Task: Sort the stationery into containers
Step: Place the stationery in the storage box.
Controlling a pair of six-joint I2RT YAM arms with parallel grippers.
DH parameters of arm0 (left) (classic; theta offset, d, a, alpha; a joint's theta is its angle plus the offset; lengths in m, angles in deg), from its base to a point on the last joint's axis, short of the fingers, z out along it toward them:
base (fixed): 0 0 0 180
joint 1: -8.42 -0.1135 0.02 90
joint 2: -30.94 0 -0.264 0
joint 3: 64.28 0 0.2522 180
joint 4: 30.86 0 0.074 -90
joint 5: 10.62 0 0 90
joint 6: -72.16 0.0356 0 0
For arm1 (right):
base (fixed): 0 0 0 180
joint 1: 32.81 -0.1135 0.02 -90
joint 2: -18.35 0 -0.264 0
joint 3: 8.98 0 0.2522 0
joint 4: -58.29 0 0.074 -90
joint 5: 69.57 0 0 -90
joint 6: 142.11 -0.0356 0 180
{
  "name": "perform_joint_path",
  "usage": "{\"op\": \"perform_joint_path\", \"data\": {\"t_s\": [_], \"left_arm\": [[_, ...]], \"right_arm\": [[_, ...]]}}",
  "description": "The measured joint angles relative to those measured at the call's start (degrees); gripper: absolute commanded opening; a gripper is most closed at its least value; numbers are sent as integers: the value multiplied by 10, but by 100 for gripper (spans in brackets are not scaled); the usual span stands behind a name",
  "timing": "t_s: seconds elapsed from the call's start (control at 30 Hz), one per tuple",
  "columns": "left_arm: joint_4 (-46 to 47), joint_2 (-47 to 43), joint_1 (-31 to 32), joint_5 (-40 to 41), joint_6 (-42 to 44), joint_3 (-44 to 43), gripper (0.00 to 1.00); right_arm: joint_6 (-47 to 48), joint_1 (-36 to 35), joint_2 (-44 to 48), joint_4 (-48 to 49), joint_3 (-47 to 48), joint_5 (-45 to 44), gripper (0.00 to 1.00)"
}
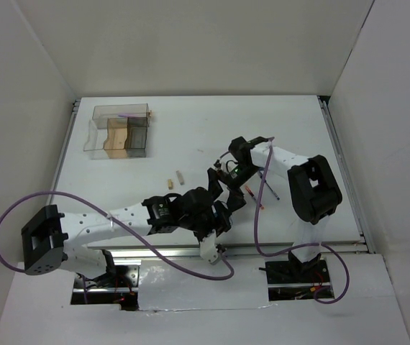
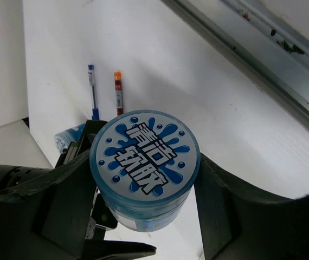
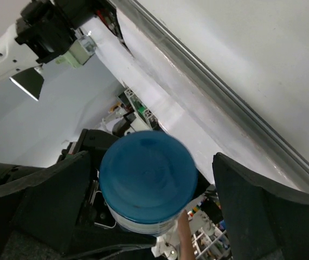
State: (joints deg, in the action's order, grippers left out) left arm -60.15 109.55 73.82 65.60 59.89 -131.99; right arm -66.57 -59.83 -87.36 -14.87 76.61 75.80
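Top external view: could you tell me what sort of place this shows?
Probably a robotics lab test cell: a white table boxed in by plain white panels, with left arm and right arm bolted at its near edge.

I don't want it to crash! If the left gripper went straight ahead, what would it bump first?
Its jaws squeeze the round blue tub. Past that, the left gripper probably meets the right gripper's open jaws, right by the tub; depth is unclear.
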Motion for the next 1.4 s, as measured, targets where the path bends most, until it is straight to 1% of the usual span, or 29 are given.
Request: {"op": "perform_joint_path", "data": {"t_s": [0.13,0.23,0.33,0.4,0.47,0.5,0.6,0.67,0.7,0.73,0.8,0.87,0.97,1.13,1.3,1.4], "left_arm": [[-2,-35,21,1,-3,14,0],[-21,-79,30,-2,-40,19,0],[-27,-125,29,0,-132,14,0],[-34,-143,10,-1,-227,-6,0],[-38,-143,-52,-29,-334,-39,0],[-36,-139,-99,-37,-376,-57,0],[-7,-113,-301,-86,-530,-118,0],[41,-91,-443,-133,-637,-136,0],[70,-82,-517,-150,-688,-135,0],[100,-76,-577,-166,-734,-127,0],[154,-72,-684,-184,-810,-98,0],[199,-72,-753,-199,-857,-69,0],[240,-72,-809,-212,-876,-49,0],[299,-61,-853,-205,-867,-51,0],[345,-3,-875,-180,-847,-63,0],[366,53,-892,-174,-841,-64,0]], "right_arm": [[15,40,-5,-16,28,-3,100],[21,104,-6,-20,78,-13,100],[19,199,-5,-4,143,-22,100],[20,262,-2,13,195,-41,100],[24,322,13,37,240,-72,100],[26,342,27,54,249,-86,100],[33,383,101,103,249,-135,100],[40,384,150,131,244,-162,100],[45,381,176,145,240,-175,100],[50,375,200,159,233,-186,100],[62,364,238,181,217,-201,100],[73,356,266,199,194,-209,100],[82,351,281,221,157,-209,100],[80,351,275,234,110,-195,100],[79,351,264,235,106,-170,100],[79,351,256,235,106,-162,100]]}}
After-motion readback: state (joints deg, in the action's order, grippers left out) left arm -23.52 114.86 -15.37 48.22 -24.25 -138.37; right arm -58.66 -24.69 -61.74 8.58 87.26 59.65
